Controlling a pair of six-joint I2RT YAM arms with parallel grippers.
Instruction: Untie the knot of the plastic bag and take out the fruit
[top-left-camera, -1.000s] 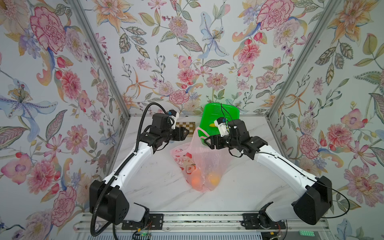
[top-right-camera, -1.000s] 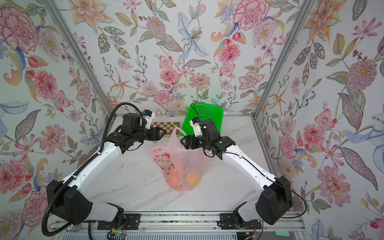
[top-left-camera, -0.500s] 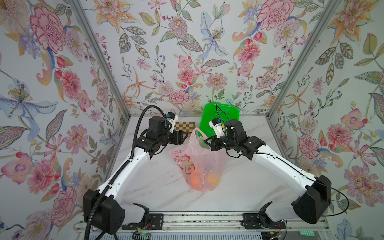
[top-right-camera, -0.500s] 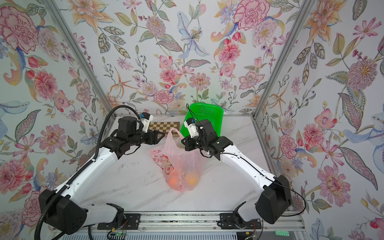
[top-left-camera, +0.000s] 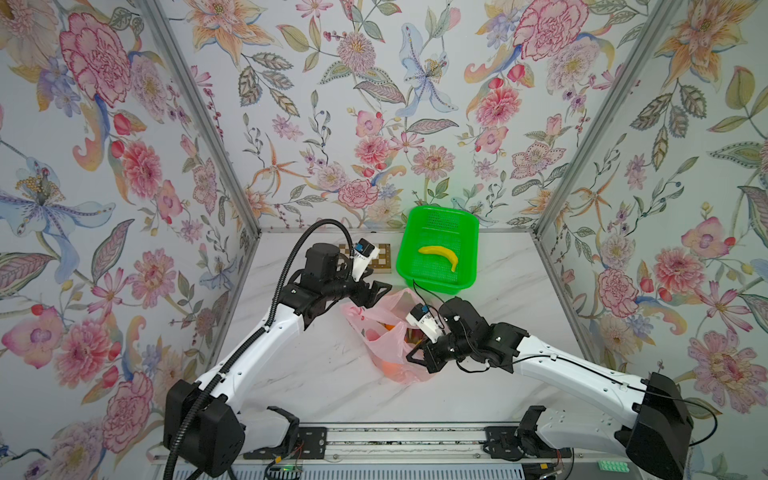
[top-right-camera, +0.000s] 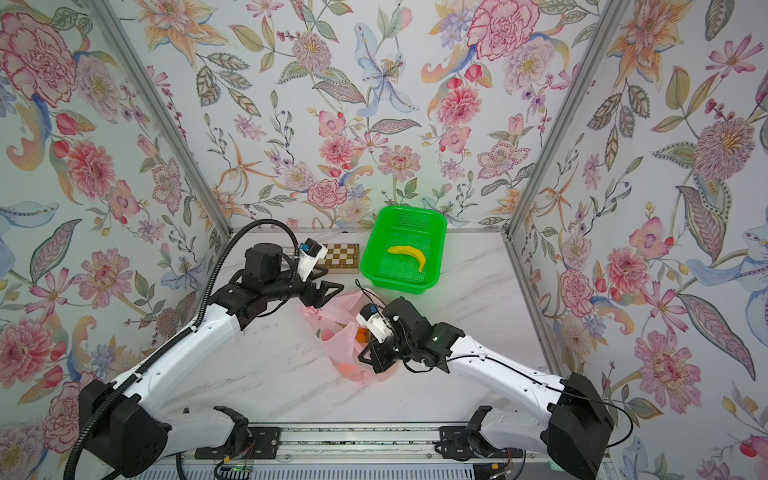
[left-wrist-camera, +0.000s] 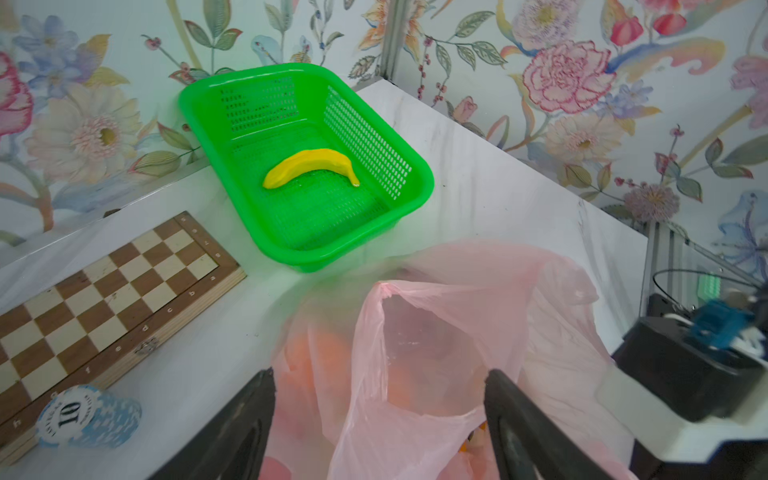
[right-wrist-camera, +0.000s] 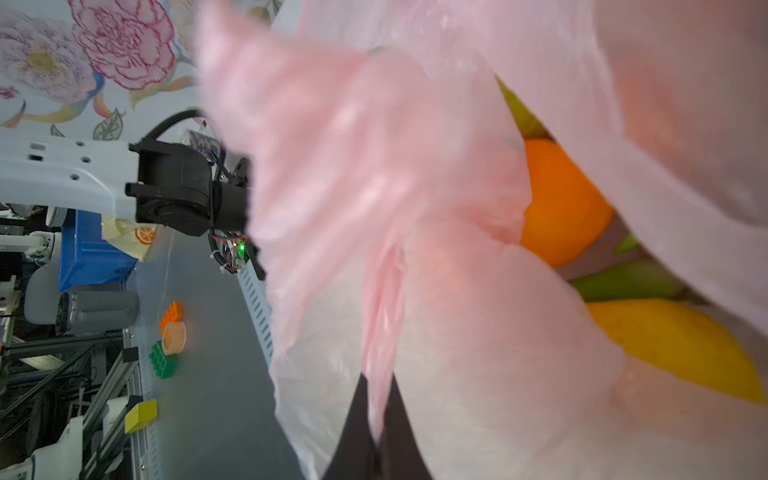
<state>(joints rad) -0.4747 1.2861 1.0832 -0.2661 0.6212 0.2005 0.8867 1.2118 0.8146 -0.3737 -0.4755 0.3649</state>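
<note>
1. Two grippers were at the plastic bag (top-left-camera: 384, 345), lying just in front of the green basket (top-left-camera: 436, 284).
2. Right gripper (right-wrist-camera: 376, 399) pinched a fold of its film, jaws closed.
3. Left gripper (left-wrist-camera: 380, 395) gaped wide astride the bag's rim.
4. Inside lay an orange (right-wrist-camera: 561, 208) and a yellow citrus (right-wrist-camera: 673, 349).

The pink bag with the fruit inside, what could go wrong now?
1. The right gripper is shut on only a thin fold of the plastic bag; a hard pull might tear it or let it slip.
2. The orange and the yellow citrus lie by the open mouth; tipping the bag could roll them onto the table.
3. The open left gripper hangs over loose film and may grab plastic instead of fruit.
</note>
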